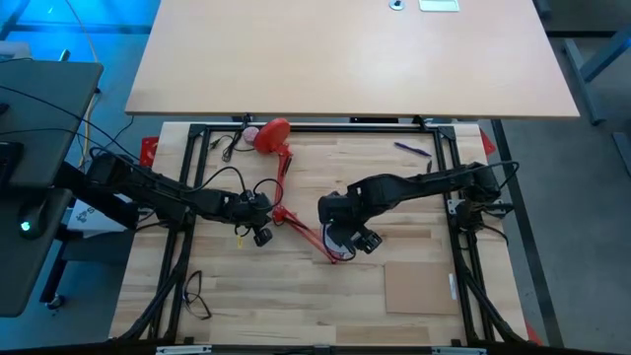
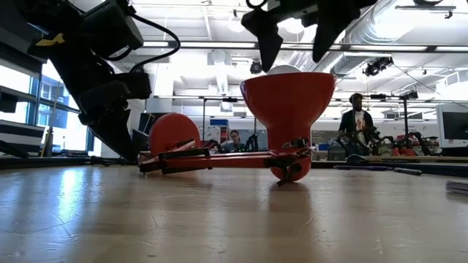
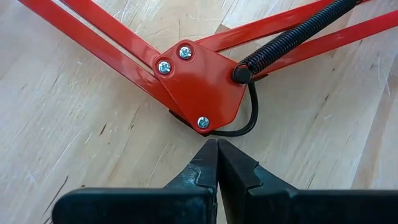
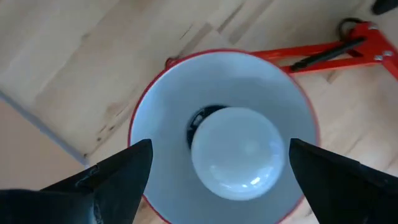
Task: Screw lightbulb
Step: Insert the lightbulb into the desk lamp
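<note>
Red-painted metal dominates the near field: a folding red desk lamp (image 1: 286, 202) lies flat on the pale wooden table (image 1: 296, 286), its round shade (image 2: 287, 98) turned mouth-up near the middle of the table.

The small white pear-shaped lightbulb (image 4: 236, 152) sits upright inside the shade's white interior, base down at the socket; its dome just clears the rim in the low view (image 2: 282, 69).

The right gripper (image 4: 221, 168) hangs directly above the shade, fingers spread wide to either side of the bulb, not touching it.

The left gripper (image 3: 217, 163) rests low over the table just beside the lamp's elbow joint, a red plate with three screws (image 3: 199, 84) where the two arm sections and a black coil spring (image 3: 292, 34) meet. Its fingers are pressed together, holding nothing, tips just short of the plate.

Farther back, the lamp's round red base (image 1: 270, 133) lies near the table's rear edge.

A square of brown cardboard (image 1: 419, 286) lies flat on the right front of the table, well apart from the lamp.

Beyond the table, two people (image 2: 357, 120) show in the room, one standing, one seated.
</note>
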`<state>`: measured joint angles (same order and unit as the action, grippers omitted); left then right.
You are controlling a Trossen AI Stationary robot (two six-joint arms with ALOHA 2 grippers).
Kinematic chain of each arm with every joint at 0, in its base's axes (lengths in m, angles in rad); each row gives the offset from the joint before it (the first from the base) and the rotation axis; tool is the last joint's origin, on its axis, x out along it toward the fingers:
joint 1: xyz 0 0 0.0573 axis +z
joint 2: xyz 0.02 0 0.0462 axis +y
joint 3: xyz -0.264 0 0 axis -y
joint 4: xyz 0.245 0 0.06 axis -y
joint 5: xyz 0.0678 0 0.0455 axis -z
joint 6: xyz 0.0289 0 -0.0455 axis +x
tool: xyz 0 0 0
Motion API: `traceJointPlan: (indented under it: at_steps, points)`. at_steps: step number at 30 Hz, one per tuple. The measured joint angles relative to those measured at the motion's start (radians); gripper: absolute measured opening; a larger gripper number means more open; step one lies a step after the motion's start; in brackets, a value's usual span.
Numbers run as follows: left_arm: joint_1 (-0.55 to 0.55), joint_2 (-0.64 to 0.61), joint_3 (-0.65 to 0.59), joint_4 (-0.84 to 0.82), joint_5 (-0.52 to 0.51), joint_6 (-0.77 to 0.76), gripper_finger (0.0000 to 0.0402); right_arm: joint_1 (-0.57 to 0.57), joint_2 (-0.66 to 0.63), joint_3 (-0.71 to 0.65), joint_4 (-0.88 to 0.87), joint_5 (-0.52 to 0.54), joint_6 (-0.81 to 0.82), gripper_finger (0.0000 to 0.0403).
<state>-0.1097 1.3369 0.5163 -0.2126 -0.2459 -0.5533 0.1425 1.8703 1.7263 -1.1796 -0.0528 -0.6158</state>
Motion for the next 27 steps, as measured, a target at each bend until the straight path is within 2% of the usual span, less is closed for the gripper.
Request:
traceJointPlan:
  at_steps: [6,13,17,22,27]
  points:
    - [0.0,0.0,0.0,0.0,0.0,0.0,0.0,-0.012,0.017,0.024,-0.011,0.037,-0.021,0.0367]
    - [0.0,0.0,0.0,0.0,0.0,0.014,0.0,-0.036,0.016,0.057,-0.058,-0.027,-0.013,0.0367]
    - [0.0,0.0,0.0,0.003,-0.002,0.016,0.0,-0.037,0.017,0.068,-0.065,0.005,0.011,0.0367]
    - [0.002,0.0,0.001,0.001,-0.062,0.058,0.0,-0.037,0.017,0.129,-0.085,0.026,0.06,0.0367]
    - [0.012,0.0,0.021,-0.013,-0.058,0.106,0.0,-0.036,0.017,0.196,-0.081,0.047,0.09,0.0367]
